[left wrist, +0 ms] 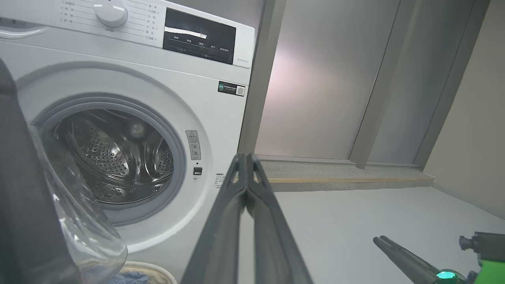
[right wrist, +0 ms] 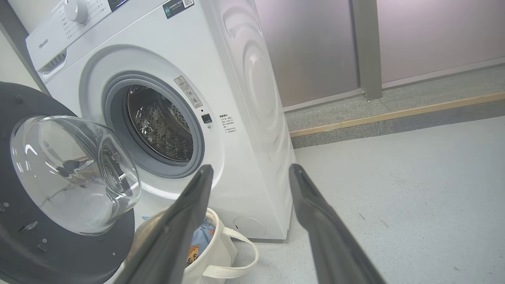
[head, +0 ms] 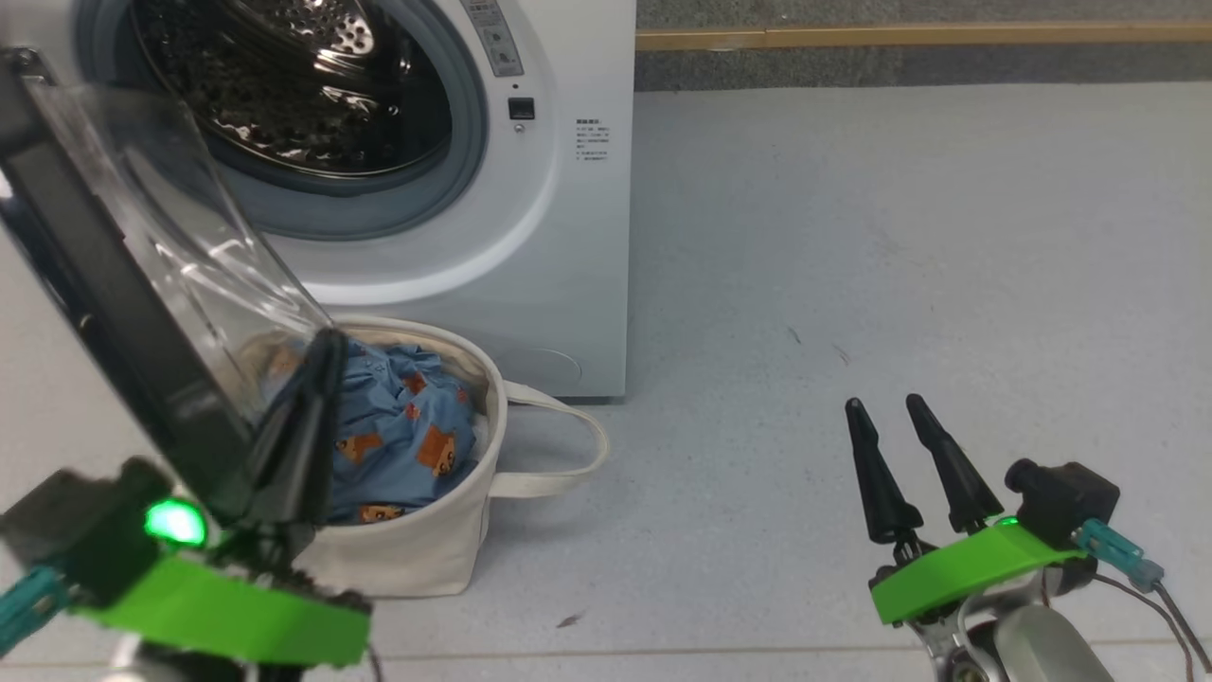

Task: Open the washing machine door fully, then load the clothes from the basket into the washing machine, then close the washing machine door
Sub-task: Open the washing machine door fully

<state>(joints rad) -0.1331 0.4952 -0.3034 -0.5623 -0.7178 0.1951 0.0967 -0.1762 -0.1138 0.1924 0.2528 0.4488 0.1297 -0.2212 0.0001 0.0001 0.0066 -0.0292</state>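
Observation:
The white washing machine (head: 559, 237) (left wrist: 130, 75) (right wrist: 244, 98) stands with its steel drum (head: 303, 85) exposed. The washing machine door (head: 114, 322) (right wrist: 67, 173) (left wrist: 15, 197) is swung out to the left, glass bowl facing the opening. Below it on the floor sits the cream basket (head: 426, 549) (right wrist: 221, 252), holding the light blue clothes (head: 398, 426) (right wrist: 199, 240). My left gripper (head: 329, 343) (left wrist: 245, 157) is shut with nothing in it, fingers pointing up over the basket just right of the door's edge. My right gripper (head: 885, 405) (right wrist: 251, 169) hangs open and empty over bare floor to the right.
Grey floor (head: 900, 237) stretches to the right of the machine. A raised step with a wooden strip (head: 928, 36) (right wrist: 394, 114) runs along the back, below frosted wall panels (left wrist: 323, 86). The basket's strap handle (head: 568, 455) loops out to the right.

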